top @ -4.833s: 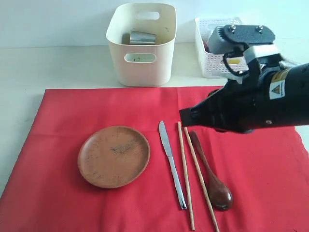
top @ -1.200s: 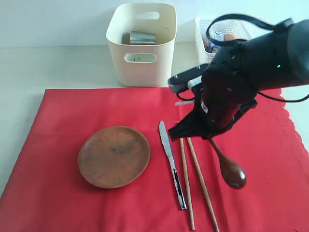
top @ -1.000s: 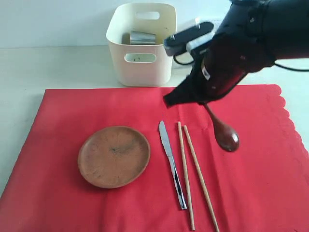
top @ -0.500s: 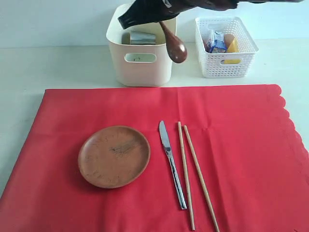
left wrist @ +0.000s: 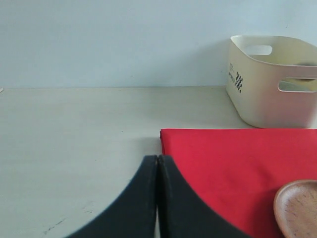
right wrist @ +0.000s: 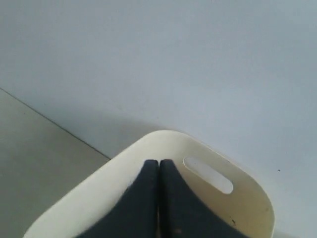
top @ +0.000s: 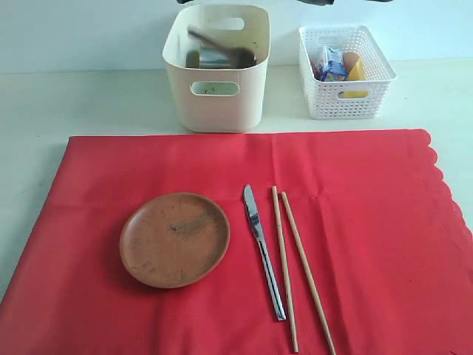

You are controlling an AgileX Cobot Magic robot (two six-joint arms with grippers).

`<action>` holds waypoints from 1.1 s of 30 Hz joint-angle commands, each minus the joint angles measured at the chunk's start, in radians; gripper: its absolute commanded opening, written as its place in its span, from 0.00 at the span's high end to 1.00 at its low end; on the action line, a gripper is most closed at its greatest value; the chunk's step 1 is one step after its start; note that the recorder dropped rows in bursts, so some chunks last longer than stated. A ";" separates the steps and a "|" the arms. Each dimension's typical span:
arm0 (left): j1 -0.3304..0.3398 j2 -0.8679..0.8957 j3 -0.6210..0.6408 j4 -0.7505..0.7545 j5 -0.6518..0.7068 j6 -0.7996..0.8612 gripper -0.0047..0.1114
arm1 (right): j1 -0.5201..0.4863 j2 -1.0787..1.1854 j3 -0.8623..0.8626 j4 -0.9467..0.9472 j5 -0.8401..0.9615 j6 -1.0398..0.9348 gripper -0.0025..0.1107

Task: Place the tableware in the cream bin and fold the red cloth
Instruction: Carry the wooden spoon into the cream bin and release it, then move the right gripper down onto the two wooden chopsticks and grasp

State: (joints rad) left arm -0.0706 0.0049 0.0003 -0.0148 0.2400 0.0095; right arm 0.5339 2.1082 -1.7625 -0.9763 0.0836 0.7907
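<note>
The red cloth [top: 222, 244] lies flat, with the brown plate [top: 174, 239], silver knife [top: 263, 251] and wooden chopsticks [top: 295, 268] on it. Behind it stands the cream bin [top: 216, 68]; a blurred dark wooden spoon [top: 220, 44] is falling in front of the steel cup [top: 214, 58] inside. My right gripper [right wrist: 159, 162] hangs shut and empty over the cream bin [right wrist: 208, 198], nearly out of the exterior view's top edge. My left gripper [left wrist: 157, 158] is shut, empty, well above the table beside the red cloth [left wrist: 233, 168] corner, with the plate [left wrist: 299, 208] and bin [left wrist: 272, 82] beyond.
A white lattice basket [top: 346, 71] with food items stands right of the cream bin. The cloth's scalloped edge [top: 447, 200] runs down the right side. Pale tabletop [top: 96, 96] surrounds the cloth, with a wall behind.
My right gripper carried the spoon up from the cloth to over the cream bin and let it go. The spoon is now dropping into the bin, and the gripper has shut.
</note>
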 commanded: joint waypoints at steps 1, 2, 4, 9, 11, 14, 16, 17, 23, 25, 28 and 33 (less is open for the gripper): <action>0.002 -0.005 0.000 0.001 -0.002 0.001 0.95 | -0.013 0.039 -0.010 -0.010 -0.023 0.017 0.97; 0.002 -0.005 0.000 0.001 -0.002 0.001 0.95 | -0.013 0.043 -0.010 -0.010 -0.024 0.051 0.94; 0.002 -0.005 0.000 0.001 -0.002 0.001 0.95 | -0.013 0.043 -0.010 -0.010 0.021 0.075 0.87; 0.002 -0.005 0.000 0.001 -0.002 0.001 0.95 | -0.013 -0.032 -0.010 0.116 0.398 0.035 0.81; 0.002 -0.005 0.000 0.001 -0.002 0.001 0.95 | -0.013 -0.071 -0.010 0.145 0.493 -0.050 0.81; 0.002 -0.005 0.000 0.001 -0.002 0.001 0.95 | -0.013 -0.113 -0.008 0.202 0.552 -0.123 0.84; 0.002 -0.005 0.000 0.001 -0.002 0.001 0.95 | -0.013 -0.138 0.002 0.247 0.578 -0.151 0.90; 0.002 -0.005 0.000 0.001 -0.002 0.001 0.95 | -0.013 -0.153 0.014 0.265 0.590 -0.162 0.95; 0.002 -0.005 0.000 0.001 -0.002 0.001 0.95 | -0.013 -0.241 0.119 0.310 0.655 -0.162 0.98; 0.002 -0.005 0.000 0.001 -0.002 0.001 0.95 | -0.013 -0.273 0.180 0.340 0.671 -0.162 0.98; 0.002 -0.005 0.000 0.001 -0.002 0.001 0.95 | -0.013 -0.326 0.281 0.412 0.680 -0.170 0.98; 0.002 -0.005 0.000 0.001 -0.002 0.001 0.95 | -0.011 -0.413 0.475 0.619 0.655 -0.260 0.98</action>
State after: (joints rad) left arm -0.0706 0.0049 0.0003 -0.0148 0.2400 0.0095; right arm 0.5245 1.7400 -1.3770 -0.4676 0.7538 0.5880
